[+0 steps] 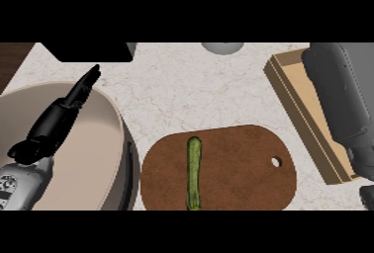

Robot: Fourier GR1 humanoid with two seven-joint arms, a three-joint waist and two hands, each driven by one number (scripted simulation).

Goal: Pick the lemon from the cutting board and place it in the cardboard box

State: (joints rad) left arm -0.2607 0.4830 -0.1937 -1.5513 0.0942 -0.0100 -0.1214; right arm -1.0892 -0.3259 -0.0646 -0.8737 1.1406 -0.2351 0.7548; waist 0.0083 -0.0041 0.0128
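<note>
The brown cutting board [241,173] lies at the front middle of the counter. On it I see only a long green vegetable [194,173]; no lemon shows anywhere. The open cardboard box [303,106] stands at the right, running front to back. My right forearm [343,99] stretches over the box towards the view's top, and its hand is hidden from me. My left hand [55,123] rests open at the left, fingers [84,86] straight and pointing up, above a large beige bowl.
The beige bowl [87,163] with a dark outer side fills the left side, close to the board's left edge. A black object [87,52] and a grey round thing [223,48] sit at the back edge. Bare marble counter [197,94] lies between board and back.
</note>
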